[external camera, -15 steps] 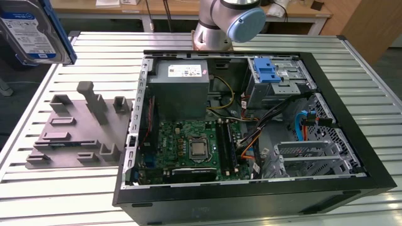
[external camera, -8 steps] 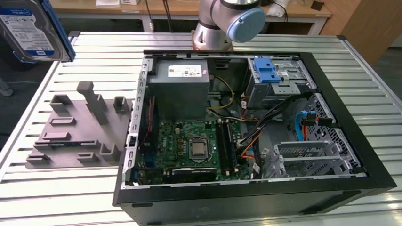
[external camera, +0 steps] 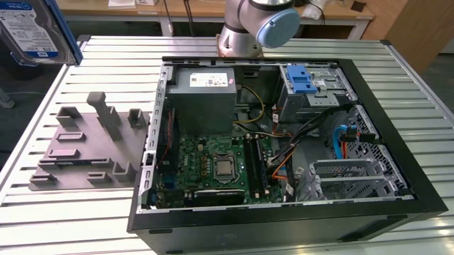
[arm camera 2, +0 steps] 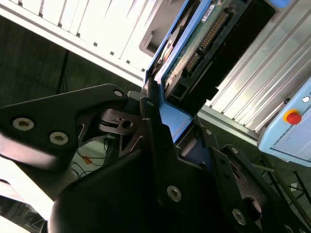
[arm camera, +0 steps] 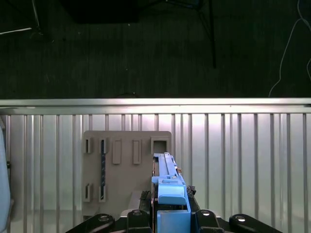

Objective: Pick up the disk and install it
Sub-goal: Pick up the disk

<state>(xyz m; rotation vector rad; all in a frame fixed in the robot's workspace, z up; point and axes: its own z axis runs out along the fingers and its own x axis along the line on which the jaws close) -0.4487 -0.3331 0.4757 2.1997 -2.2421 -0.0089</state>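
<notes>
Slatted bench (external camera: 404, 58) carries the open PC case (external camera: 284, 229), lying on its side. Grey fixture plate (external camera: 71, 154) sits on the bench at the case's 9 o'clock in the exterior view. The disk (external camera: 30, 32) is lifted clear, about 10 o'clock from the case; the first wrist view shows it over the plate. The fingers (arm camera 2: 156, 150) are clamped on its blue-railed end.

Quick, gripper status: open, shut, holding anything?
Gripper: shut on the disk, held above the table.
</notes>
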